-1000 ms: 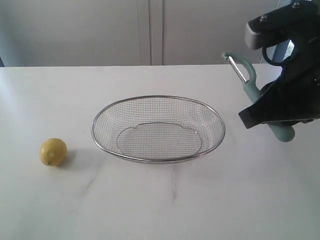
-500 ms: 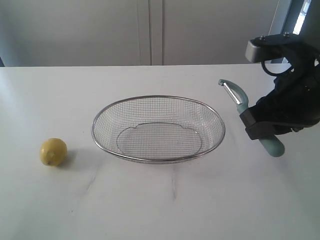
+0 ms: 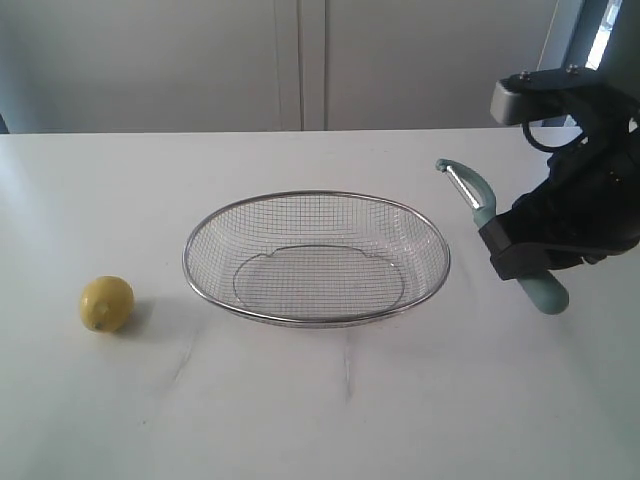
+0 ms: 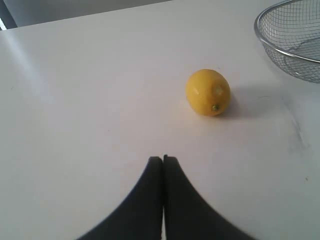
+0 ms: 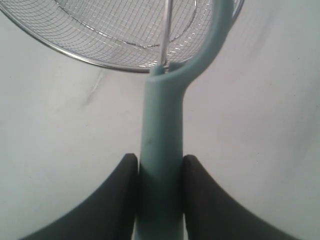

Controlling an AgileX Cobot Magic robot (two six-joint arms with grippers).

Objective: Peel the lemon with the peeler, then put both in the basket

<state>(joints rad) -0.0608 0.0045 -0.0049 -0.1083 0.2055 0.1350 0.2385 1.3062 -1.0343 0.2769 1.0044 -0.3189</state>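
Note:
The yellow lemon (image 3: 106, 304) lies on the white table at the left, also in the left wrist view as the lemon (image 4: 208, 92), some way ahead of my left gripper (image 4: 163, 159), whose fingers are pressed together with nothing between them. The left arm is out of the exterior view. The wire mesh basket (image 3: 205, 230) stands in the middle, its rim (image 4: 265, 42) to the lemon's right. At the right my right gripper (image 3: 520, 250) is shut on the teal peeler (image 3: 482, 195), held above the table just right of the basket. The peeler handle (image 5: 162, 150) sits between the fingers, head over the basket rim (image 5: 75, 52).
The white table (image 3: 320, 400) runs to a pale wall with cabinet panels at the back. Faint scuff marks (image 3: 347, 372) cross the tabletop in front of the basket.
A second ago the right gripper held the peeler higher and farther right; it came down and left towards the basket, then stayed still. Lemon and basket have not moved.

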